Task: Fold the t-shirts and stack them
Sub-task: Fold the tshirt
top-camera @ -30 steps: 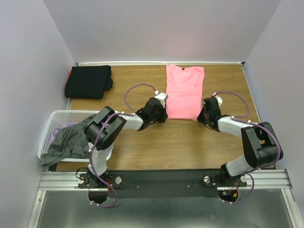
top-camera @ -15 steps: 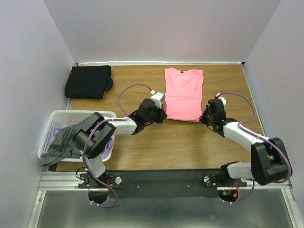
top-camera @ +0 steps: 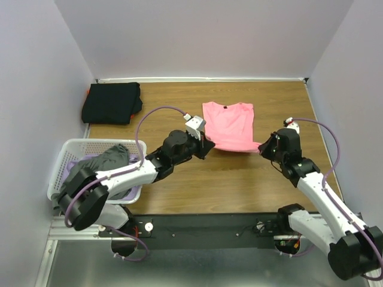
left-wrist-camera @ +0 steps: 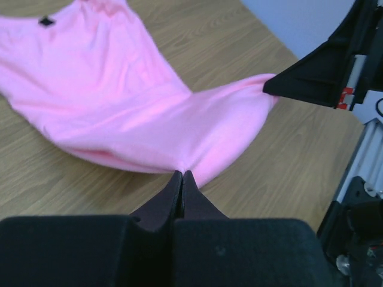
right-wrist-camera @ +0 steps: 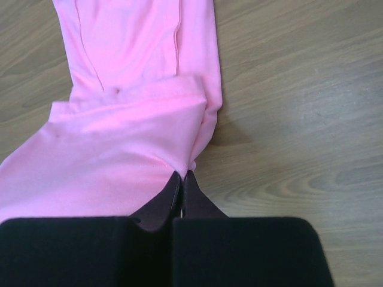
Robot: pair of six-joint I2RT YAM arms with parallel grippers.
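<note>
Left tool [left-wrist-camera: 181, 174] and right tool [right-wrist-camera: 181, 174] are clamped on pink t-shirt [top-camera: 229, 124] hem corners | hem is stretched between them

The left arm [top-camera: 134, 170] and right arm [top-camera: 317, 188] are being lifted.
The left gripper [left-wrist-camera: 182, 174] and right gripper [right-wrist-camera: 182, 174] are each being held above the table, fingers [left-wrist-camera: 170, 194] pressed together on a near corner of the pink t-shirt [top-camera: 230, 122], wrists being angled toward each other.
</note>
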